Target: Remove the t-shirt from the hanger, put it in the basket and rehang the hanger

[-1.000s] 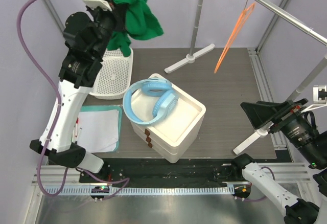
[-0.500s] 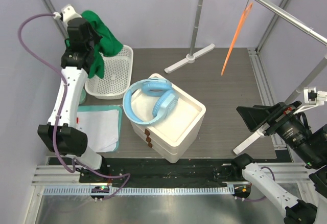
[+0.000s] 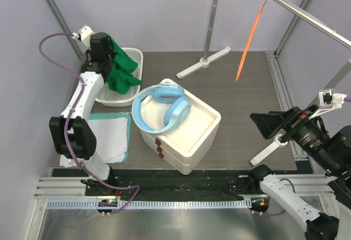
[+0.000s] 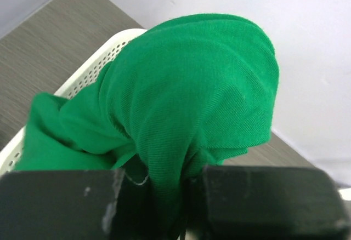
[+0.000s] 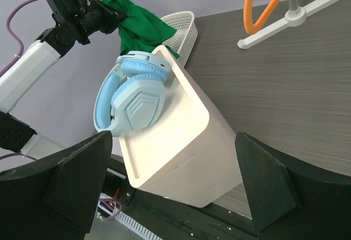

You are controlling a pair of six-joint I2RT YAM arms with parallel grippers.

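The dark green t-shirt [image 3: 122,67] hangs bunched from my left gripper [image 3: 109,52] over the white perforated basket [image 3: 131,58] at the back left. In the left wrist view the cloth [image 4: 186,108] is pinched between the shut black fingers [image 4: 258,196]. It also shows in the right wrist view [image 5: 143,21]. The bare orange hanger [image 3: 249,36] hangs by its hook from the grey rail [image 3: 307,14] at the back right, seen edge-on; its lower loop shows in the right wrist view [image 5: 258,10]. My right gripper [image 3: 279,127] is open and empty at the right.
A white box [image 3: 189,130] with light blue headphones [image 3: 164,111] on top stands mid-table. A clipboard with paper [image 3: 107,138] lies at the left. A white T-shaped stand base [image 3: 204,62] and its pole are at the back.
My left arm has lowered with the t-shirt, bringing it down over the basket. The hanger has swung to hang nearly vertical. My right gripper shifted slightly.
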